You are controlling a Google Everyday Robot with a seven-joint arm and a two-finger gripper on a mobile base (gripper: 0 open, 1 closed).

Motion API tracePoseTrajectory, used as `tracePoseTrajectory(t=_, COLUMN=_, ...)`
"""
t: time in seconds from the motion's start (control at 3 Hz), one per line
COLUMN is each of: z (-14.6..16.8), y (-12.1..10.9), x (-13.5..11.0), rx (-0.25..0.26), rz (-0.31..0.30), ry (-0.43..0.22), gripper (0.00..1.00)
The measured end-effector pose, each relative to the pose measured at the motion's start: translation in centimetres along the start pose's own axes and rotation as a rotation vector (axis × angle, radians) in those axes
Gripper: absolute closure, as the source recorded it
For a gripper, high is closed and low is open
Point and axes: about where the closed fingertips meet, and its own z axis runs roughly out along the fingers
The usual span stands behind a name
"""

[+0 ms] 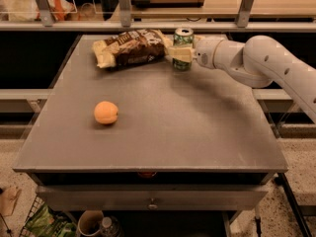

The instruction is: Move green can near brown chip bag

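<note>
The green can (183,38) stands upright at the back of the grey table (163,127), just right of the brown chip bag (131,47). The bag lies flat, dark brown with cream ends and white lettering. My gripper (179,54) reaches in from the right on a white arm (256,63), and its cream fingers (180,56) are opening around the can's lower half. The can's base is at or just above the tabletop, a small gap from the bag's right end.
A round orange fruit (106,112) lies on the left middle of the table. A shelf rail with metal posts (123,6) runs behind the table's back edge. A drawer front (153,199) is below the table's front edge.
</note>
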Motion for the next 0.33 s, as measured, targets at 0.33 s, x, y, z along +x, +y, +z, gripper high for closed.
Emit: tracePoseTrajectory(t=0.33, z=0.22, y=0.19, x=-0.02, rx=-0.004, rz=0.0, ry=0.0, gripper=0.59)
